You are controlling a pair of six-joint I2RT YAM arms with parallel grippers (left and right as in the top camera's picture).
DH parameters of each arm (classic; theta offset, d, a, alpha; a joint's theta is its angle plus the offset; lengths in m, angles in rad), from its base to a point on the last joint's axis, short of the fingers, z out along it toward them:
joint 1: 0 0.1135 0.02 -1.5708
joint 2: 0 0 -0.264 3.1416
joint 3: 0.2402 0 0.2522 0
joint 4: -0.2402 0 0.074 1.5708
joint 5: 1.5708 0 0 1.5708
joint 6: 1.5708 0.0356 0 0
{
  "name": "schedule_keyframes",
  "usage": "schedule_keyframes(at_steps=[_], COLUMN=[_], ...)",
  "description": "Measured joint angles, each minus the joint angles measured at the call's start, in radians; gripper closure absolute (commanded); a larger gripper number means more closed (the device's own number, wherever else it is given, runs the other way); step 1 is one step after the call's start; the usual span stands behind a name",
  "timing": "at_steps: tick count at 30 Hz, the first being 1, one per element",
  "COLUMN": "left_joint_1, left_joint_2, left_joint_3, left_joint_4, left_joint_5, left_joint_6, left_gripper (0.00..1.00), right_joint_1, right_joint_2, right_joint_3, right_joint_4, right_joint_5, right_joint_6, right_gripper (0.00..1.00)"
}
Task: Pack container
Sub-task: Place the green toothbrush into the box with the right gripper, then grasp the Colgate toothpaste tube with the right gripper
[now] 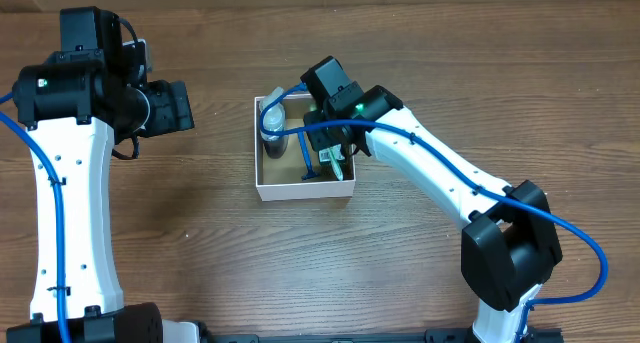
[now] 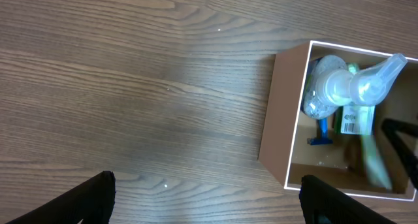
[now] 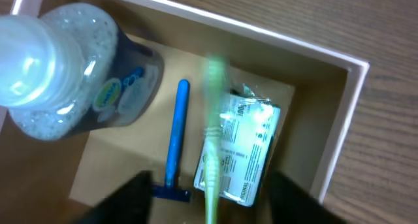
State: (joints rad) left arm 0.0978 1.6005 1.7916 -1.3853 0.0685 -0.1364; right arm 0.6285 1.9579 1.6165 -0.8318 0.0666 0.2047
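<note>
Container (image 1: 305, 195) sits mid-table (image 1: 200, 243), open top up, white rim, brown inside. Right gripper (image 1: 338, 153) hangs over its right half, pointing down into it. In the right wrist view the fingers (image 3: 134, 198) are dark blurs low in the picture, set apart, with a green toothbrush (image 3: 212, 139) between them. It is motion-blurred, and contact with either finger can't be read.

Inside the container:
- a clear bottle (image 3: 59, 67) upright at the far-left corner
- a blue razor (image 3: 175, 139) flat on the floor
- a white packet (image 3: 251, 145) just beside the razor, under the toothbrush

Left gripper (image 1: 185, 108) is off to the container's left, well apart from it. Its fingers (image 2: 91, 198) are spread wide over bare wood, holding nothing.
</note>
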Motion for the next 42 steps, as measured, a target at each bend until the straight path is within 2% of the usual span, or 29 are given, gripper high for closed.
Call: schedule_keyframes(at_steps=[6, 11, 17, 21, 24, 26, 29, 34, 42], left_joint_1=[0.0, 0.0, 0.0, 0.0, 0.0, 0.0, 0.0, 0.0, 0.0], left_joint_2=[0.0, 0.0, 0.0, 0.0, 0.0, 0.0, 0.0, 0.0, 0.0], left_joint_3=[0.0, 0.0, 0.0, 0.0, 0.0, 0.0, 0.0, 0.0, 0.0], left_joint_4=[0.0, -0.003, -0.003, -0.003, -0.003, -0.003, -0.005, -0.007, -0.006], left_joint_5=[0.0, 0.0, 0.0, 0.0, 0.0, 0.0, 0.0, 0.0, 0.0], left_joint_6=[0.0, 0.0, 0.0, 0.0, 0.0, 0.0, 0.0, 0.0, 0.0], left_gripper=[0.12, 0.11, 0.11, 0.11, 0.11, 0.1, 0.1, 0.08, 0.07], right_joint_1=[-0.021, -0.104, -0.418, -0.6, -0.696, -0.737, -0.784, -0.852, -0.884], right_joint_2=[-0.04, -0.198, -0.416, -0.417, -0.406, -0.402, -0.399, -0.393, -0.391], right_joint_3=[0.0, 0.0, 0.007, -0.009, -0.086, -0.15, -0.26, -0.454, -0.626], right_joint_4=[-0.056, -0.148, -0.367, -0.492, -0.528, -0.526, -0.474, -0.286, -0.106], right_joint_5=[0.037, 0.138, 0.207, 0.195, 0.158, 0.138, 0.118, 0.104, 0.039], right_joint_6=[0.008, 0.059, 0.136, 0.146, 0.095, 0.06, 0.013, -0.093, -0.22], right_gripper=[0.32, 0.27, 0.21, 0.15, 0.04, 0.0, 0.0, 0.0, 0.0])
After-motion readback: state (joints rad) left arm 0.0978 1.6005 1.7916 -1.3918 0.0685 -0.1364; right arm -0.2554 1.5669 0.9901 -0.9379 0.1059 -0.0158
